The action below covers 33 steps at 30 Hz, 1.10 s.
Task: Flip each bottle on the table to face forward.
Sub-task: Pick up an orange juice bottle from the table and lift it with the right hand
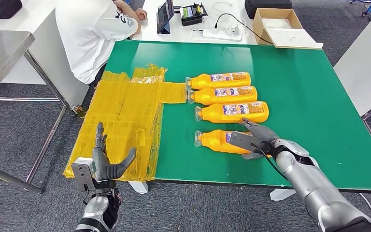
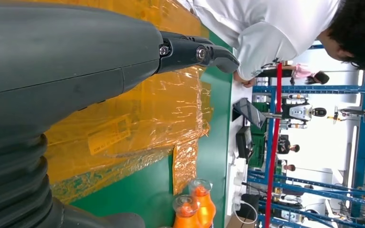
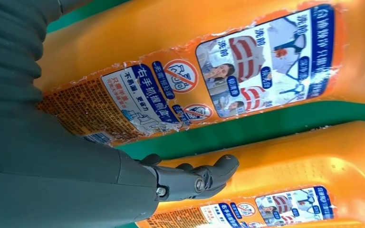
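Four orange plastic bottles [image 1: 229, 103] are lying close together in a column on the green table mat [image 1: 309, 96], leaving only narrow green strips between them, while open mat is spreading right of the bottles and crinkled yellow plastic sheeting [image 1: 125, 116] is covering the mat left of them.

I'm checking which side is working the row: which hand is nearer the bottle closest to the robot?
Right. The right hand lies over the nearest bottle, on its label end. The left hand is raised off the table's near-left edge, by the yellow plastic sheet, fingers spread.
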{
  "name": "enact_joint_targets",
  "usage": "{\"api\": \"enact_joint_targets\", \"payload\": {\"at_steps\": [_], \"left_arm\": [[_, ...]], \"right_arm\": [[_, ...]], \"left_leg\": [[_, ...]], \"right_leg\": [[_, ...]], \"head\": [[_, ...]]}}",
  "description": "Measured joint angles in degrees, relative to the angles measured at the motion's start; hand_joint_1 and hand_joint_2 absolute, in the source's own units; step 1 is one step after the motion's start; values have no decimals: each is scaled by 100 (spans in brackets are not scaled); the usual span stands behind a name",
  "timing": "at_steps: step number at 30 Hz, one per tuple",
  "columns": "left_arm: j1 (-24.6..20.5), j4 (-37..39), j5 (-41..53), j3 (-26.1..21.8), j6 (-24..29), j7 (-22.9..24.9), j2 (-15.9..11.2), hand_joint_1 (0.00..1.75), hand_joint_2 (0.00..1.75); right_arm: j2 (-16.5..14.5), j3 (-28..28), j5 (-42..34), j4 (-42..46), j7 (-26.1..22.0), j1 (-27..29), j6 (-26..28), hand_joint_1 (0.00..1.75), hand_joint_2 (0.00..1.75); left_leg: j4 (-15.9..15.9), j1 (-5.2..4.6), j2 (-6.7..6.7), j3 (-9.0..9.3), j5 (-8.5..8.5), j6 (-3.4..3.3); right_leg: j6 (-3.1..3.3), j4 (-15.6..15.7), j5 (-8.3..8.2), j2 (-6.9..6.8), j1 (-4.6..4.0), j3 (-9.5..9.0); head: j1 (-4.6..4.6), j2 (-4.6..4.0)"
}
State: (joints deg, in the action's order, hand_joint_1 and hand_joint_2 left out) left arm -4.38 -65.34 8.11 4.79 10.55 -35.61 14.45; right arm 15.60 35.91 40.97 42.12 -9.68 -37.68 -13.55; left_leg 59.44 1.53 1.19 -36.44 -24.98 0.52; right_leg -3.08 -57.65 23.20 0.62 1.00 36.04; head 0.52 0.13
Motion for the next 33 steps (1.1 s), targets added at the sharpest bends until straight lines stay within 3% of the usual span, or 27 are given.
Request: {"api": "enact_joint_targets", "payload": {"at_steps": [15,17,19,21,25,29,33], "left_arm": [[-44,50,0,0,-2,-42,-25,0,175],[-65,72,0,0,-10,-49,-27,0,175],[-78,96,0,0,-15,-53,-27,0,175],[-80,103,0,0,-16,-55,-27,0,175],[-81,104,-1,0,-16,-55,-27,0,175],[-162,219,-7,-1,-2,-115,-32,0,175],[-258,261,17,-2,47,-156,-53,0,175]], "right_arm": [[122,291,-305,-115,6,-148,-229,4,175],[190,410,-439,-117,22,-177,-298,25,175],[246,502,-537,-118,36,-198,-342,87,175],[267,532,-567,-118,39,-206,-354,131,175],[272,538,-572,-118,40,-208,-357,137,175],[496,938,-868,-95,46,-258,-462,166,175],[580,1165,-1026,-53,46,-283,-499,175,175]], "left_leg": [[1,0,1,3,0,0],[1,0,1,3,0,0],[1,0,1,4,0,0],[1,0,1,4,0,0],[1,0,1,4,0,0],[2,0,2,16,0,-1],[2,0,0,25,0,-1]], "right_leg": [[0,0,0,-1,0,-3],[0,0,0,-1,0,-4],[0,0,0,-1,0,-5],[0,1,0,-1,0,-5],[0,1,0,-1,0,-5],[0,1,0,-1,0,-16],[-1,1,-1,0,0,-24]], "head": [[1,0],[1,0],[0,0],[0,0],[0,0],[1,0],[0,0]]}}
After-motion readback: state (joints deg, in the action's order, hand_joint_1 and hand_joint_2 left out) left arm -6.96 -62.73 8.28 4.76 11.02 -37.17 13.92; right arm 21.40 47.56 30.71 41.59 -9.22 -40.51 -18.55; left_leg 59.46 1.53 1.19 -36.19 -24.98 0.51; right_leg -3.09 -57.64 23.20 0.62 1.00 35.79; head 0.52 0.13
